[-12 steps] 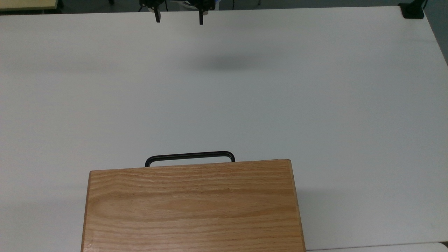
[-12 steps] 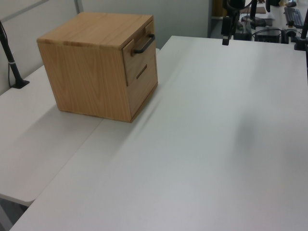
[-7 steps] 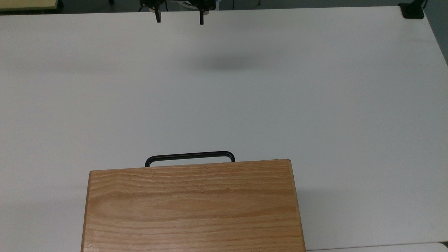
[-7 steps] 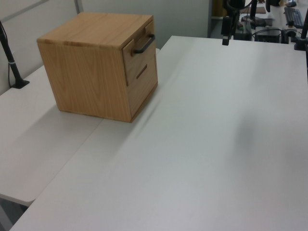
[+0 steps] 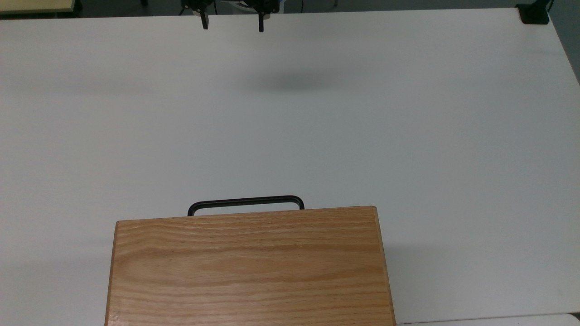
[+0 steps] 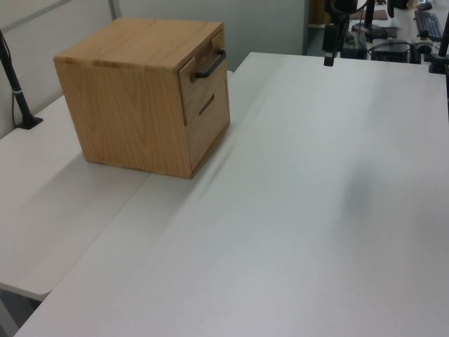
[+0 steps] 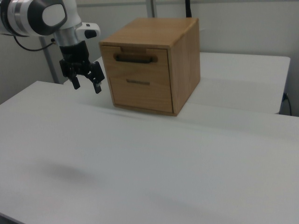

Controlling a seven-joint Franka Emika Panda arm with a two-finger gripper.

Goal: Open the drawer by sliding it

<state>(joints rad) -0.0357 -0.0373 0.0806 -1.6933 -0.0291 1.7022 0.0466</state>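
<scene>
The drawer (image 7: pixel 136 66) is the upper one in a light oak cabinet (image 5: pixel 249 267), pushed in. Its black bar handle (image 5: pixel 246 202) pokes out past the cabinet top in the top view, and also runs across the drawer front (image 6: pixel 201 78) as the handle (image 6: pixel 210 64), (image 7: pixel 135 59). My gripper (image 5: pixel 232 25) hangs open above the far table edge, well away from the handle, with nothing between its fingers. In the right view the gripper (image 7: pixel 87 87) hovers to the left of the cabinet, at about drawer height. The gripper (image 6: pixel 327 57) appears edge-on in the left view.
A second drawer (image 7: pixel 140 91) with a slot pull sits below the first. The white table (image 5: pixel 317 127) stretches wide between gripper and cabinet. A black clamp (image 5: pixel 534 13) sits at its far right corner. A black post (image 6: pixel 17 88) stands behind the cabinet.
</scene>
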